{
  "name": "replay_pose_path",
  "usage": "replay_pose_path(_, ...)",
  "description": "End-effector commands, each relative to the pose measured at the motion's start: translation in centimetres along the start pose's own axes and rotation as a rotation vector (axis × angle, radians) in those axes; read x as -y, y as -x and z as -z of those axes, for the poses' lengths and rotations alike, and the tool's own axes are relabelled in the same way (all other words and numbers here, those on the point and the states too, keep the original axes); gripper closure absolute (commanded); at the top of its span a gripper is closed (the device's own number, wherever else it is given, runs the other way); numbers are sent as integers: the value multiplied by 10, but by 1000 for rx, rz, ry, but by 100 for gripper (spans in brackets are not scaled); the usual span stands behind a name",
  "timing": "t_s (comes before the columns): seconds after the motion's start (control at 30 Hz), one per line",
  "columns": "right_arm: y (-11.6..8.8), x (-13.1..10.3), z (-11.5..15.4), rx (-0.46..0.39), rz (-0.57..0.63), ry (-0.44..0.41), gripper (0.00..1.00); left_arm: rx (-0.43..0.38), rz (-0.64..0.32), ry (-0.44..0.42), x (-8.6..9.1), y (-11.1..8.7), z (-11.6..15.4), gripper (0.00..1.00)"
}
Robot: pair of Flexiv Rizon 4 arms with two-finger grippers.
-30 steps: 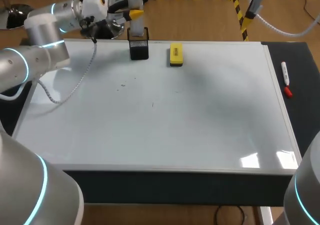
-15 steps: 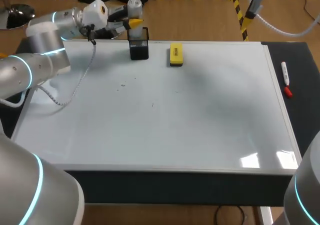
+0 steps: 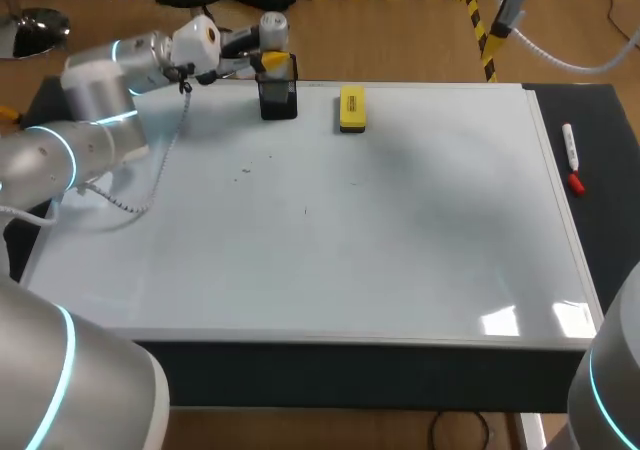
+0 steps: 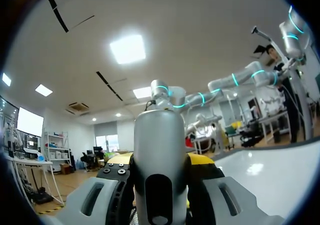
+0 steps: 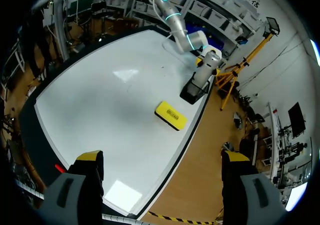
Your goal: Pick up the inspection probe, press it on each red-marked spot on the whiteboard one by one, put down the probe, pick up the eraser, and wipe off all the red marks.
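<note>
- My left gripper (image 4: 160,177): fingers clamped on probe (image 4: 160,145), a smooth grey metal cylinder, held at mouth of black mesh holder (image 3: 278,98) on far edge of whiteboard (image 3: 420,260).
- Step, my judgement: probe being set back into holder.
- Next move: straight vertical travel, clear of mesh rim.
- Eraser (image 3: 351,108): yellow block, flat on whiteboard, near holder.
- Marks (image 3: 306,210): faint specks, mid-board.
- My right gripper (image 5: 162,160): wide open, empty, high above whiteboard.

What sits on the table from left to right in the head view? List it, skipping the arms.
First the black mesh holder, then the yellow eraser, then the white marker.
</note>
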State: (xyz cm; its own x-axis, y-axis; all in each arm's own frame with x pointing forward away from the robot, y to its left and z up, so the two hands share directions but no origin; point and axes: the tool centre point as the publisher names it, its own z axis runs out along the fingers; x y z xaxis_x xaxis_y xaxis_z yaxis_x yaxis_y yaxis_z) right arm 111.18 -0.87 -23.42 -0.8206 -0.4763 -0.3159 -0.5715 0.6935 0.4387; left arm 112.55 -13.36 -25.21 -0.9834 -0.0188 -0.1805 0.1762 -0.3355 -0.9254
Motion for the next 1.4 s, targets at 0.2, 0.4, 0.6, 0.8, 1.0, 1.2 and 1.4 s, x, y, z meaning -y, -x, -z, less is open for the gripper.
replay_pose_path(0.2, 0, 0, 1, -4, 1, -4, 0, -17, 3, -22, -10, 6, 5, 100)
replay_pose_path(0.4, 0, 0, 1, -4, 1, -4, 0, -10, 10, -23, -12, 5, 6, 50)
replay_pose_path(0.6, 0, 0, 1, -4, 1, -4, 0, -8, 7, -22, -10, 5, 6, 8)
replay_pose_path(0.8, 0, 0, 1, -4, 1, -4, 0, -6, -3, -17, -1, 3, 5, 0)
replay_pose_path(1.0, 0, 0, 1, -4, 1, -4, 0, 31, -25, 43, 30, -5, 14, 0)
replay_pose_path(1.2, 0, 0, 1, -4, 1, -4, 0, 66, -81, 137, 72, -27, 36, 0)
replay_pose_path(1.4, 0, 0, 1, -4, 1, -4, 0, 75, -90, 150, 79, -32, 41, 0)
